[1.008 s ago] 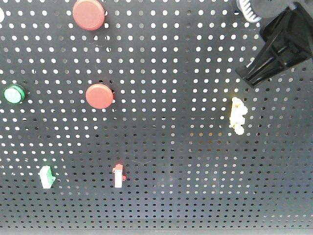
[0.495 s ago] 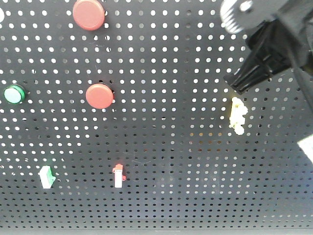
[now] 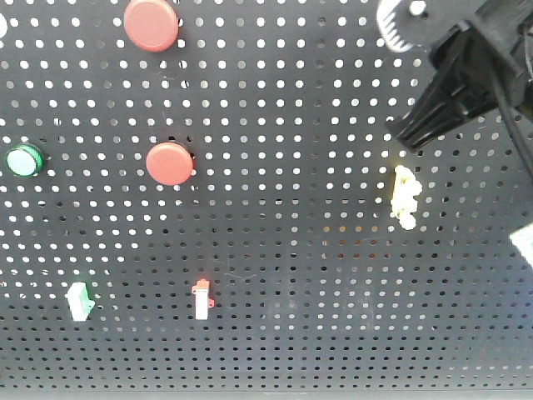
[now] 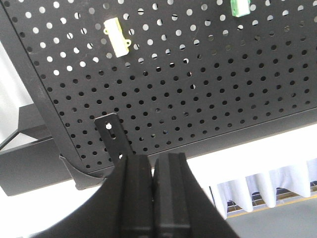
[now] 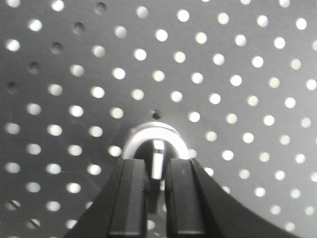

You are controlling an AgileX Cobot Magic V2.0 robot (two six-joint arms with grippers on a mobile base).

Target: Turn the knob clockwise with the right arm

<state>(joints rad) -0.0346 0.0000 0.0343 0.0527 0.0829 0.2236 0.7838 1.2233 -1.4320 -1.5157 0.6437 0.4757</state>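
In the right wrist view the knob (image 5: 157, 151), a black handle with a silver stripe inside a silver ring, sits on the black pegboard (image 5: 223, 59). My right gripper (image 5: 157, 166) is shut on the knob's handle, one finger on each side. In the front view the right arm comes in from the top right with its grey ribbed section (image 3: 404, 25), and the right gripper (image 3: 410, 133) presses on the board and hides the knob. The left gripper (image 4: 152, 161) is shut with nothing in it, below the board's lower edge.
The pegboard (image 3: 291, 250) also carries two red push buttons (image 3: 151, 23) (image 3: 169, 163), a green button (image 3: 23, 160), a yellow switch (image 3: 405, 196) just below my right gripper, a green switch (image 3: 78, 301) and a red switch (image 3: 201, 300).
The right arm has shifted left and turned at the board. Its grey ribbed section has come further into view at the top, and a white part now shows at the right edge.
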